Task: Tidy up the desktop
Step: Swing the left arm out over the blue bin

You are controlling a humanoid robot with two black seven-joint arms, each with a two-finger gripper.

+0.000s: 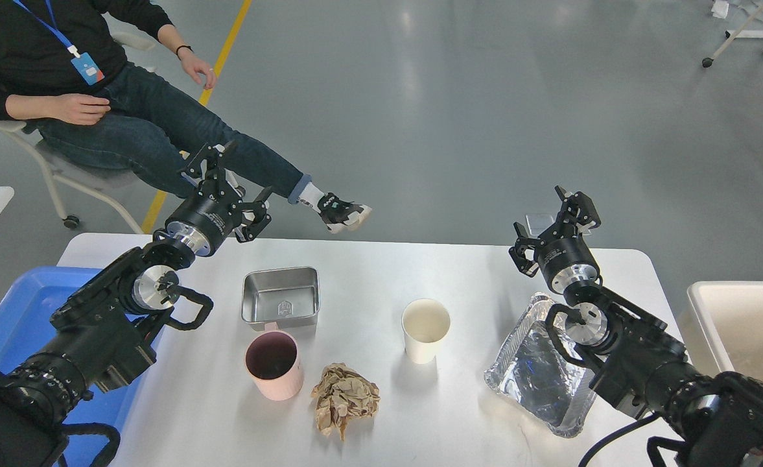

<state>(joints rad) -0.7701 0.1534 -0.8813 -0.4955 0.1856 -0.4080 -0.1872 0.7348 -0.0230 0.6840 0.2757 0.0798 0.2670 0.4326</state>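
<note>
1. Your large white rectangular desk [381, 272] with rounded corners fills the lower middle of the head view; it is the desktop to tidy, and five loose items lie on it.
2. Small rectangular stainless-steel tray [281, 296]: left of centre, nearer the far edge, sitting flat.
3. Pink cylindrical mug [273, 364]: upright, just on the near side of the steel tray, dark inside.
4. Crumpled ball of brown paper [345, 399]: near the near edge, just right of the mug.
5. White paper cup [425, 329]: upright, about the middle of the desk.
6. Crinkled aluminium-foil tray [537, 370]: towards the right edge, partly under your right arm.
7. Left gripper [232, 188]: raised over the far left corner, fingers spread wide, holding nothing.
8. Right gripper [553, 217]: raised over the far edge on the right, fingers apart, holding nothing.
9. Blue plastic tray [24, 305]: off the left edge of the desk.
10. Cream-coloured plastic bin [741, 324]: off the right edge.
11. Seated person in a black top and jeans [96, 84]: beyond the far left corner.
</note>
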